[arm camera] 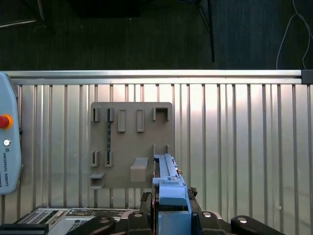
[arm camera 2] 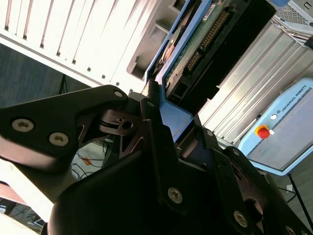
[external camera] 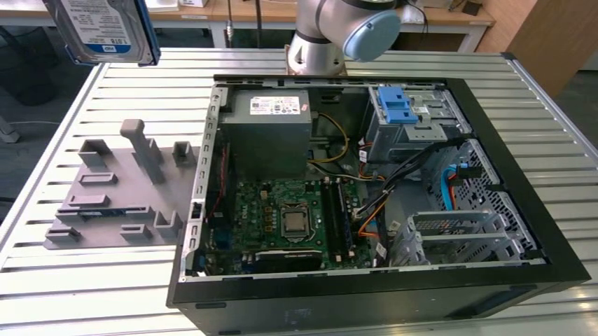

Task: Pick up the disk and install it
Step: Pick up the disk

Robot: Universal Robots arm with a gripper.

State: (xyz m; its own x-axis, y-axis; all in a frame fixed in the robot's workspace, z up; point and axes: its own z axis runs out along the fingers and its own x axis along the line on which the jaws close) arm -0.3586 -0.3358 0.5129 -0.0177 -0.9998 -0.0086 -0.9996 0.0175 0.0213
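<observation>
The disk (external camera: 101, 31) hangs high in the air at the exterior view's far left, above the table's back corner, its white-and-blue label facing the camera and its blue carrier around it. In the first wrist view the disk (arm camera: 168, 183) shows edge-on above the grey holder plate (arm camera: 132, 147). My gripper (arm camera: 171, 201) is shut on the carrier's end, with a black finger on each side. In the second wrist view the disk (arm camera 2: 195, 54) shows its green circuit board and connector, and the gripper (arm camera 2: 166, 105) clamps its blue frame.
An open computer case (external camera: 523, 175) lies on the slatted metal table (external camera: 542, 98). It holds a grey power-supply box (external camera: 271, 133), a motherboard (external camera: 290, 217) and a metal cage with blue latches (external camera: 402, 112). The holder plate (external camera: 122, 189) lies beside it; the arm's base (external camera: 327, 35) stands behind it.
</observation>
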